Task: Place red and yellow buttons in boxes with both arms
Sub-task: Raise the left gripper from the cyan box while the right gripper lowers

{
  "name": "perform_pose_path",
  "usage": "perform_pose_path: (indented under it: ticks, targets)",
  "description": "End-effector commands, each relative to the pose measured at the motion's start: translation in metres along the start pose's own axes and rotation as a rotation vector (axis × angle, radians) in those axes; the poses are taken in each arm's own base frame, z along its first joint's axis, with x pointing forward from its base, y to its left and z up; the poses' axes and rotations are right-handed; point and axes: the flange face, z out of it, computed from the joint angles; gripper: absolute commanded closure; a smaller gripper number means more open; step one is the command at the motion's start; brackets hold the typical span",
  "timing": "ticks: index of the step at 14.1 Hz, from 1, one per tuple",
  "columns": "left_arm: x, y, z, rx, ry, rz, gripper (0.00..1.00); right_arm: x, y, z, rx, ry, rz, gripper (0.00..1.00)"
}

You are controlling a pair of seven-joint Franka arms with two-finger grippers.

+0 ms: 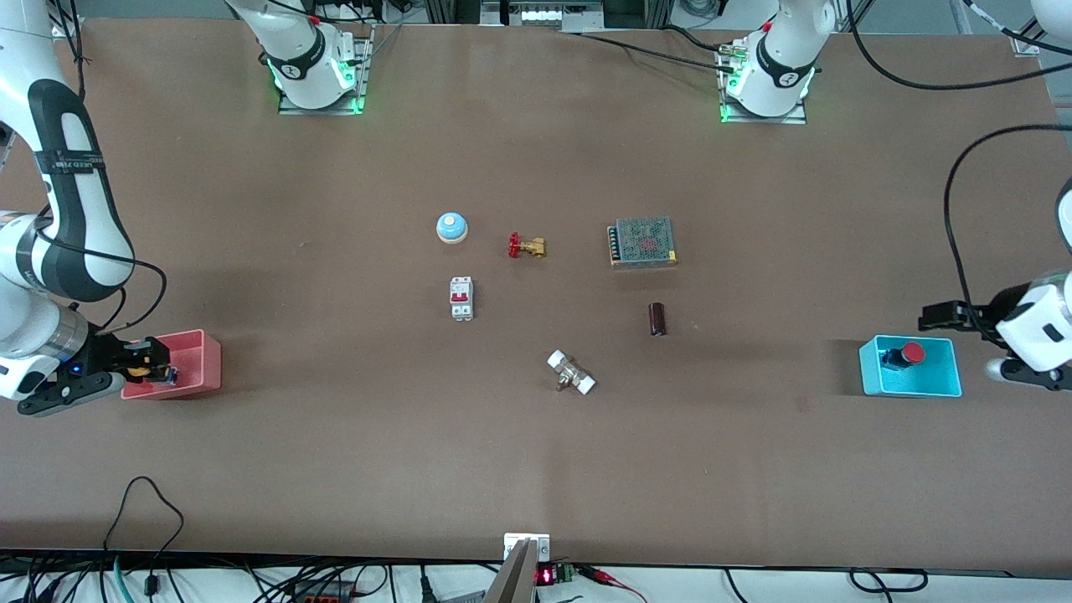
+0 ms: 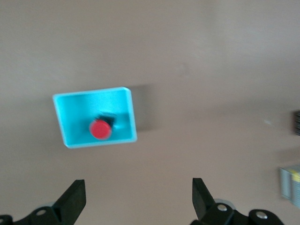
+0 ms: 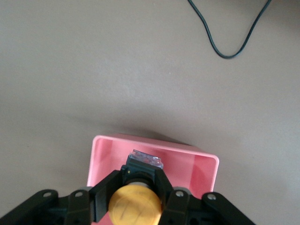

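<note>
The red button [image 1: 908, 354] lies in the cyan box [image 1: 942, 383] at the left arm's end of the table; both show in the left wrist view, button [image 2: 100, 129] in box [image 2: 71, 122]. My left gripper [image 2: 138, 201] is open and empty, raised beside the cyan box; in the front view it shows at the table's end [image 1: 950, 316]. My right gripper [image 1: 151, 365] is shut on the yellow button [image 3: 135, 205] and holds it over the pink box [image 1: 197, 362], which also shows in the right wrist view [image 3: 192, 164].
In the table's middle lie a blue dome bell [image 1: 451, 227], a brass valve with a red handle [image 1: 526, 246], a circuit breaker [image 1: 461, 297], a metal power supply [image 1: 642, 242], a dark cylinder [image 1: 657, 319] and a white-ended fitting [image 1: 571, 373]. A black cable [image 3: 225, 37] lies near the pink box.
</note>
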Motion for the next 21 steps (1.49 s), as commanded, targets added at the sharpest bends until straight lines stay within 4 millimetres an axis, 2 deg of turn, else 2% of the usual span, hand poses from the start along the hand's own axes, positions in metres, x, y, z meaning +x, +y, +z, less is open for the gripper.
perform_pose_path:
  ticks: [1, 4, 5, 6, 7, 8, 10, 11, 12, 13, 14, 15, 17, 19, 21]
  targets:
    - [-0.011, 0.059, -0.051, 0.036, -0.063, -0.039, 0.00, -0.004, 0.009, 0.005, 0.012, 0.005, -0.001, 0.72]
    - [-0.029, 0.092, -0.086, 0.055, -0.098, -0.009, 0.00, -0.013, 0.008, 0.023, 0.033, -0.023, 0.007, 0.72]
    - [-0.030, 0.102, -0.088, 0.060, -0.096, 0.005, 0.00, -0.013, 0.009, 0.025, 0.034, -0.022, 0.010, 0.72]
    - [-0.033, 0.101, -0.092, 0.060, -0.087, 0.003, 0.00, -0.012, 0.008, 0.029, 0.033, -0.016, 0.010, 0.71]
    - [-0.036, 0.111, -0.096, 0.064, -0.054, 0.014, 0.00, -0.014, 0.010, 0.032, 0.029, -0.013, 0.014, 0.71]
    - [-0.047, 0.112, -0.112, 0.079, 0.050, 0.014, 0.00, -0.014, 0.010, 0.034, 0.025, -0.008, 0.014, 0.71]
    - [-0.087, 0.110, -0.109, 0.096, 0.197, 0.009, 0.00, -0.016, 0.010, 0.038, 0.026, -0.011, 0.013, 0.70]
    - [-0.104, 0.109, -0.101, 0.096, 0.222, 0.013, 0.00, -0.018, 0.012, 0.040, 0.027, -0.015, 0.019, 0.69]
    - [-0.118, 0.111, -0.099, 0.097, 0.223, 0.015, 0.00, -0.018, 0.013, 0.041, 0.024, -0.009, 0.022, 0.69]
    - [-0.125, 0.110, -0.099, 0.097, 0.223, 0.013, 0.00, -0.019, 0.012, 0.046, 0.023, -0.008, 0.022, 0.65]
    - [-0.130, 0.108, -0.089, 0.094, 0.201, 0.011, 0.00, -0.019, 0.012, 0.048, 0.020, -0.002, 0.022, 0.63]
    - [-0.137, 0.097, -0.086, 0.089, 0.197, -0.010, 0.00, -0.018, 0.011, 0.048, 0.020, -0.002, 0.020, 0.63]
    - [-0.140, 0.091, -0.082, 0.058, 0.161, -0.025, 0.00, -0.019, 0.011, 0.050, 0.021, -0.002, 0.020, 0.62]
    - [-0.138, 0.092, -0.081, 0.022, 0.157, -0.033, 0.00, -0.019, 0.010, 0.051, 0.022, -0.003, 0.019, 0.61]
    - [-0.136, 0.102, -0.085, 0.030, 0.164, -0.016, 0.00, -0.019, 0.009, 0.053, 0.024, -0.006, 0.019, 0.52]
